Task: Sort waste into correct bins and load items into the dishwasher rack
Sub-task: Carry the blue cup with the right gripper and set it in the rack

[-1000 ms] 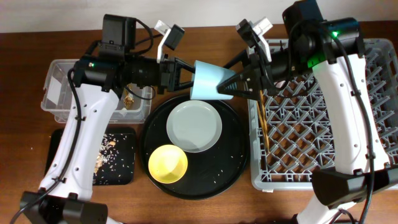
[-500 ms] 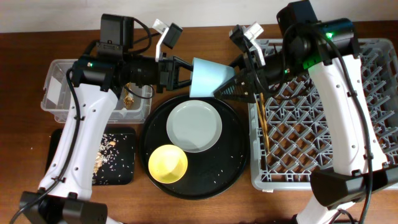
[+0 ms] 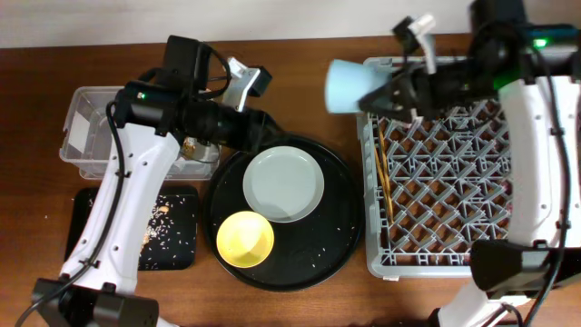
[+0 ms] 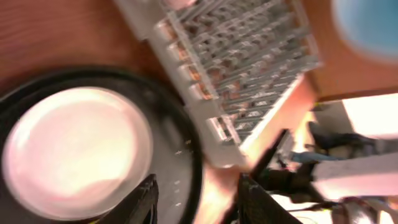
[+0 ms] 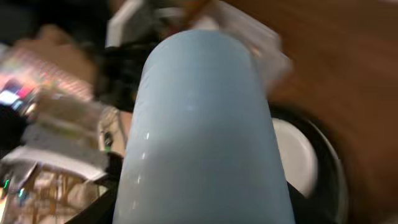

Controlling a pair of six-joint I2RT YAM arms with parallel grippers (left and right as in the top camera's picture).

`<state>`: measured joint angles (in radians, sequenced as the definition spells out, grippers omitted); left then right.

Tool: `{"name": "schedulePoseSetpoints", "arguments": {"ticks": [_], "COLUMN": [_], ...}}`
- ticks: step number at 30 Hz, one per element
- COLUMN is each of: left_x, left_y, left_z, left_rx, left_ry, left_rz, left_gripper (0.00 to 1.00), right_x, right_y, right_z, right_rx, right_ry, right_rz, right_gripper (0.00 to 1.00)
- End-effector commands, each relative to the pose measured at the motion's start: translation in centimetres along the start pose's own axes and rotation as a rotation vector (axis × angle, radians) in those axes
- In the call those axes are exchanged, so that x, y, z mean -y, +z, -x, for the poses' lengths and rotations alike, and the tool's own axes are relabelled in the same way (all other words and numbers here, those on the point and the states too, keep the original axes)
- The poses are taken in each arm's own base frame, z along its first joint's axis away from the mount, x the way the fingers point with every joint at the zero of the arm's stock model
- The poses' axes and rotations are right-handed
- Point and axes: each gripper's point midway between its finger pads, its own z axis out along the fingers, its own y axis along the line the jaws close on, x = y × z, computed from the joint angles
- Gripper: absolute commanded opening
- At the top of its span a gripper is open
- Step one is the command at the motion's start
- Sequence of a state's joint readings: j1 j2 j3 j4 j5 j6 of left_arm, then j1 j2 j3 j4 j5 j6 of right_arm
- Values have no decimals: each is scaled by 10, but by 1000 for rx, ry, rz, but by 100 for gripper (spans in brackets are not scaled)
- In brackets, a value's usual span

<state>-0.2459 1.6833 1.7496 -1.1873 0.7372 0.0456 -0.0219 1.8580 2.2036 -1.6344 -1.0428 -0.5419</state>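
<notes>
My right gripper [image 3: 383, 92] is shut on the blue cup [image 3: 349, 84] and holds it on its side in the air, over the left top corner of the grey dishwasher rack [image 3: 472, 168]. The cup fills the right wrist view [image 5: 202, 124]. My left gripper [image 3: 261, 138] is open and empty over the top left rim of the round black tray [image 3: 349, 241]; its fingers [image 4: 149, 199] frame bare tray. The pale plate [image 3: 283, 184] and the yellow bowl [image 3: 245, 238] lie on that tray. Chopsticks [image 3: 386, 186] lie in the rack's left side. The pink cup is not clearly in view.
The clear tub [image 3: 86, 136] stands at the far left with a small brownish-gold bit [image 3: 189, 145] inside. The shallow black tray [image 3: 168, 227] in front of it holds crumbly scraps. Crumbs are scattered on the round tray. The rack also shows in the left wrist view [image 4: 242, 68].
My left gripper let go of the blue cup and drew back over the round tray. My right gripper carried the cup to the right, up to the rack's corner.
</notes>
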Motion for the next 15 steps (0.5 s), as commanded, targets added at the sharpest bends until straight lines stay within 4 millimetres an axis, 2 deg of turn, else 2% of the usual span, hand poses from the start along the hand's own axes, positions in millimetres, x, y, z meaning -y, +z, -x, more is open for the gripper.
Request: {"name": "schedulePoseSetpoints", "arguments": {"ticks": [1, 3, 5, 7, 8, 11, 12, 15], "left_x": [-33, -33, -33, -33, -33, -33, -33, -33], "left_y": [-3, -3, -3, -3, -3, -3, -3, -3], "left_z": [-7, -8, -9, -11, -12, -12, -12, -13], "left_rx": [-32, -35, -39, -46, -50, -50, -50, -53], "left_ry": [-23, -30, -32, -38, -41, -41, -41, -43], "left_rz": [190, 192, 192, 192, 192, 192, 192, 192], "left_gripper": [40, 41, 41, 41, 41, 41, 41, 41], "right_x": [74, 122, 133, 140, 156, 185, 195, 217], "right_y": [-44, -87, -100, -95, -82, -54, -41, -27], "right_z": [-33, -71, -86, -100, -117, -146, -154, -164], "right_rx": [-84, -172, -206, -250, -282, -314, -303, -273], "right_ry": [303, 544, 625, 656, 700, 731, 735, 715], "right_rz": [-390, -795, -925, -926, -918, -878, -849, -851], "right_gripper": [46, 46, 46, 47, 47, 47, 47, 47]}}
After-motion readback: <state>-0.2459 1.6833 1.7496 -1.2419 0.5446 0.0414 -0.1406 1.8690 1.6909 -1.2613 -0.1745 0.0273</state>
